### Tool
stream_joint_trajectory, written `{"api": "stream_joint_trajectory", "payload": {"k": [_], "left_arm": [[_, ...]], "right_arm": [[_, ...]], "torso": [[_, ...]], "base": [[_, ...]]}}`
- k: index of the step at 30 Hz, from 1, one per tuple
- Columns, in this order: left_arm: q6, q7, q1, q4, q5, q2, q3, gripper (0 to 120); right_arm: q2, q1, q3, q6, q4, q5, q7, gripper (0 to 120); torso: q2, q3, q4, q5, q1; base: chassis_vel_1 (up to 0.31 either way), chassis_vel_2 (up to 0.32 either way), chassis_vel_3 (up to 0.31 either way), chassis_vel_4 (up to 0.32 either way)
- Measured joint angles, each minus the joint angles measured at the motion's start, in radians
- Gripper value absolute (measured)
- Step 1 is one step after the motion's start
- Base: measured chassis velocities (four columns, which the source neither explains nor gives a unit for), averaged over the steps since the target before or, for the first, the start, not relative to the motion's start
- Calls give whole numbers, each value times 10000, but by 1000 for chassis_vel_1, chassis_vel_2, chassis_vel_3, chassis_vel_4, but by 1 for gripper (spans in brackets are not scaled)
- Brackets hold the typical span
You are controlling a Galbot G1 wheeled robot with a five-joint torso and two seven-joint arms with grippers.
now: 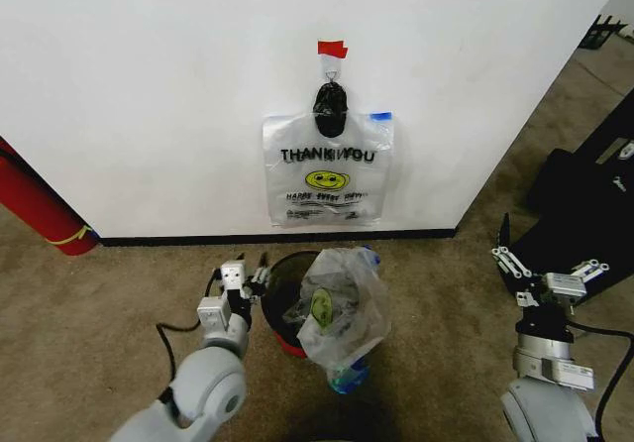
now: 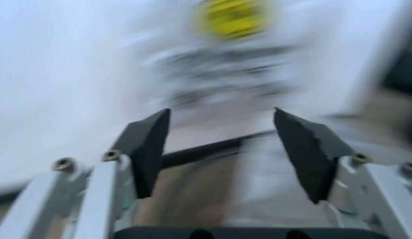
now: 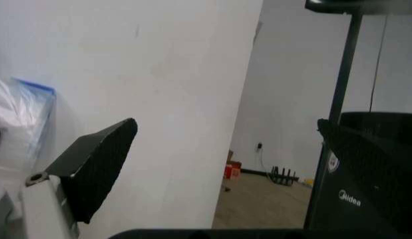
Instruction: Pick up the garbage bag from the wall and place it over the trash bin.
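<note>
Reaching stage, judging by the layout: bag [image 1: 327, 169] hanging flat on the wall [image 1: 149, 85], hooked under a strip of red tape [image 1: 331, 49], a black lump [image 1: 330, 108] bunched at its top, nothing gripping it yet.

Left gripper [image 1: 260, 276] hovering low over the carpet [image 1: 89, 313], just beside the left rim of the bin [image 1: 280, 276], fingers [image 2: 147, 149] spread apart, pointing at the bag's yellow smiley [image 2: 232, 17] in the wrist view.

Bin standing near the baseboard [image 1: 198, 237], directly below the bag, already carrying a crumpled clear bag [image 1: 345, 308].

Right gripper [image 1: 547, 266] waiting well off to the right, near a black case [image 1: 580, 189], jaws parted, holding nothing.

Next, probably: lowering the left gripper into the bin to the crumpled clear bag.
</note>
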Motion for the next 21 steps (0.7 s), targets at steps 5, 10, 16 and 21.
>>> {"api": "stream_joint_trajectory", "payload": {"k": [5,10,16,21], "left_arm": [[1273,1862,-873,-640,-64,333,708,90],[2614,1176,-1896,-653,-465,192,2049,100],[3375,-156,-2309,-341,119,-344,3852,100],[3415,-449,-2326,24,1280,-753,4656,98]], "right_arm": [[100,53,27,-109,-405,36,-99,100],[151,83,277,-173,-783,36,-170,100],[252,-96,457,-250,-959,24,-127,100],[573,-187,412,-259,-846,-147,-120,100]], "torso": [[0,-1,-4,1,0],[0,0,-3,1,0],[0,-1,-3,2,0],[0,-2,-2,2,0]], "base": [[0,0,0,0],[0,0,0,0],[0,0,0,0],[0,0,0,0]]}}
